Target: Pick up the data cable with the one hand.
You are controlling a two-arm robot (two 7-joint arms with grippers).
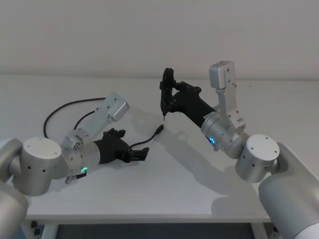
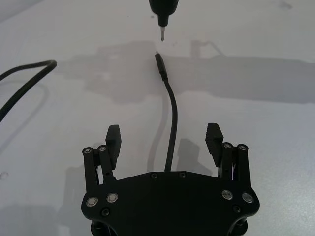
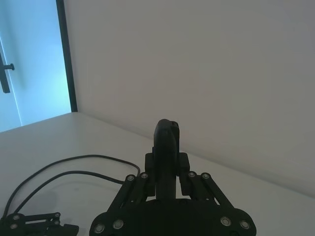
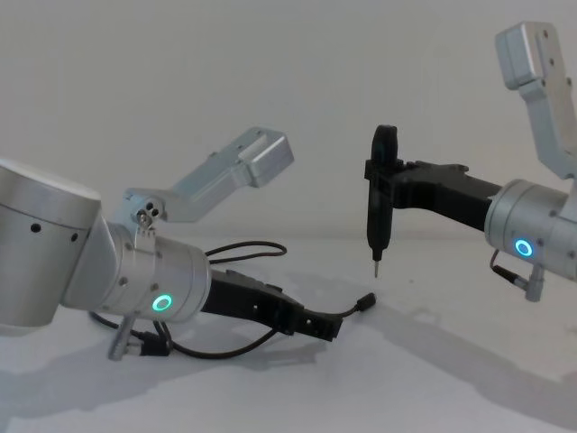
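Two: left jaws astride data cable, right jaws clamping tool.

Looks like a robotics test lab. Told by a wide, flat white tabletop with a plain, unmarked white wall rising straight behind its far edge. Reaching over that tabletop from the near side: a silver metal left robot arm and a matching right robot arm, each with a lit ring. Lying in loose loops on the tabletop, a long, thin, black flexible data cable. Held upright above the tabletop, clamped in the black right gripper, a black pen-shaped tool with a thin metal tip. Beyond one far corner of the tabletop, a pale blue glass panel in a dark frame.
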